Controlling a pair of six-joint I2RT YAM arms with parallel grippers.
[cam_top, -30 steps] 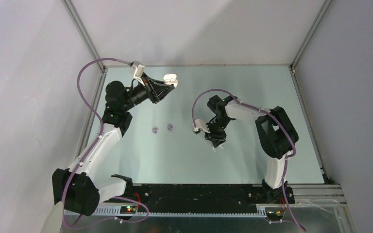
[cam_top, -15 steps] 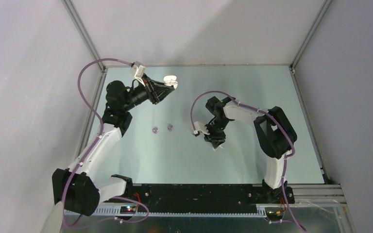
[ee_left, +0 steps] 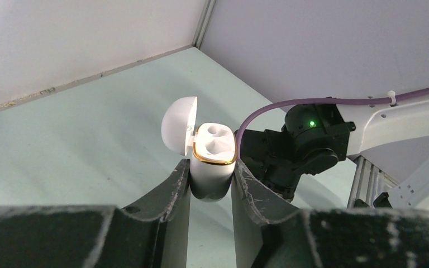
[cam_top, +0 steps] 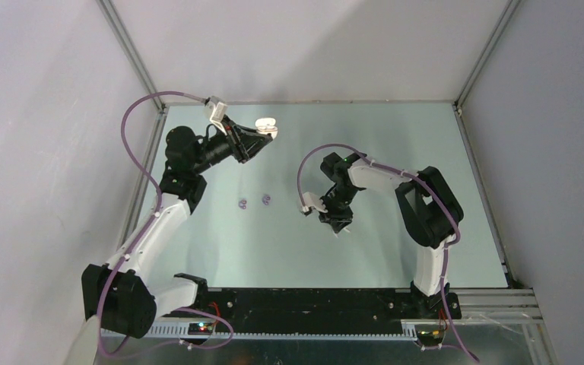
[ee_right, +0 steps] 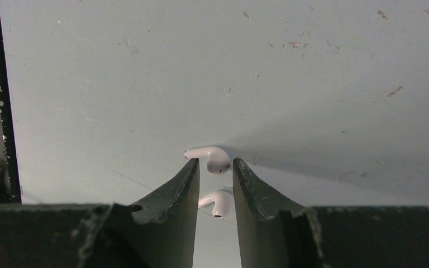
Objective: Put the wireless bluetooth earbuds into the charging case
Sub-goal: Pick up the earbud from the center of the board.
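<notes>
One white earbud (ee_right: 219, 202) lay right in the gap between the right jaws, and there was a second white earbud (ee_right: 206, 154) just off their tips, resting on the table! Those jaws stood narrowly apart, down at the surface; whether they pressed the earbud between them, I could not tell. Over at the left jaws, the charging case (ee_left: 214, 146) was pinched upright by its body. It was held up off the table with its gold rim showing, and its lid (ee_left: 177, 124) was flipped open above the left-hand jaw in the wrist view. The purple earbuds (cam_top: 266, 200) sat side by side on the table, between the two sets of jaws and well apart from both. Beyond the right jaws the table (ee_right: 313, 84) was pale green, flecked with specks and small scuffs, and a soft shadow spread from the tips. Plain grey walls (cam_top: 296, 46) closed the far side and both flanks, with metal frame posts (cam_top: 125, 47) rising at the corners.
</notes>
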